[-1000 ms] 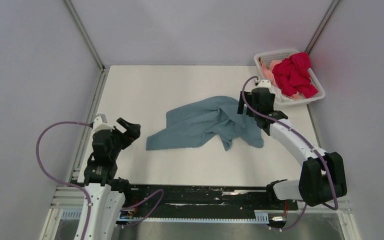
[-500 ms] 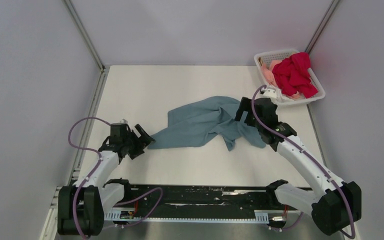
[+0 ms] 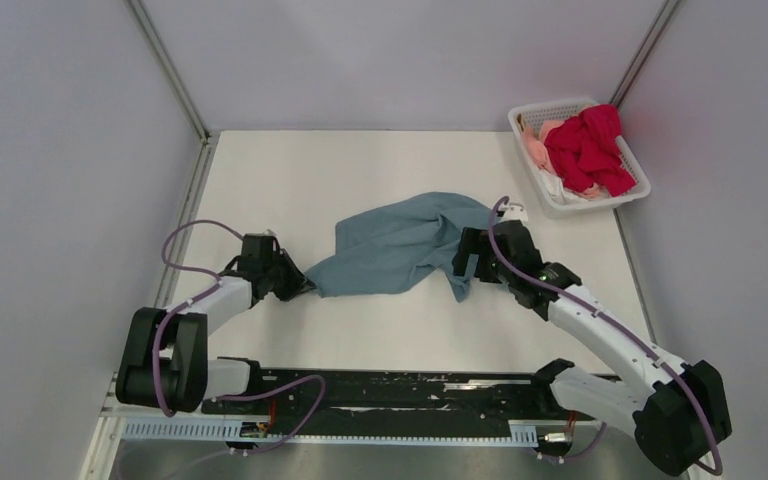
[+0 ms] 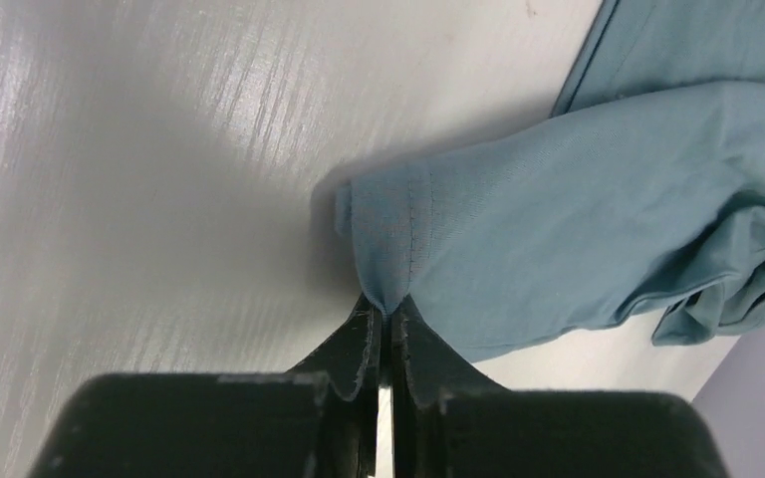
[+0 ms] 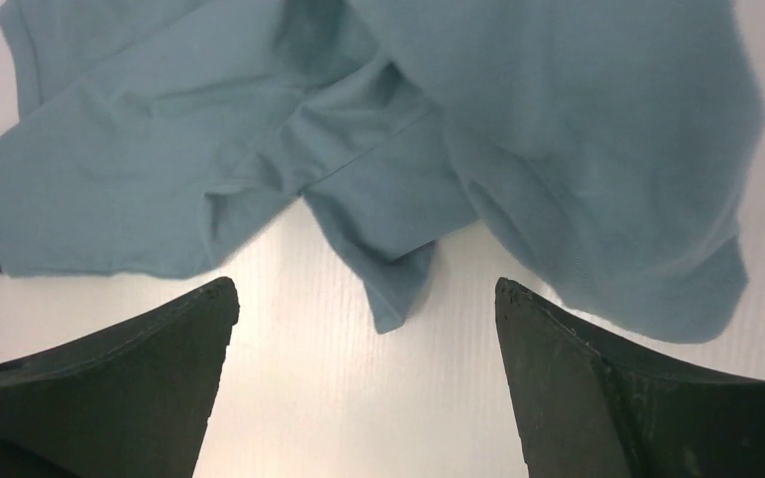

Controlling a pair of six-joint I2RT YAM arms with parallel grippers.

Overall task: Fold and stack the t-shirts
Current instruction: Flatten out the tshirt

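Blue-grey t-shirt (image 3: 400, 245) lies crumpled on our worktop (image 3: 360, 170), its hemmed corner pinched in our left pincer (image 4: 386, 317) while our right pincer (image 5: 364, 289) hangs spread above it.

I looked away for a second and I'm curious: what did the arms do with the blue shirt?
The left claw came down, reached right and pinched the blue shirt at its left corner. The right claw moved nearer and left over the shirt's right side, open. The basket, red shirt and pink shirt stayed put.
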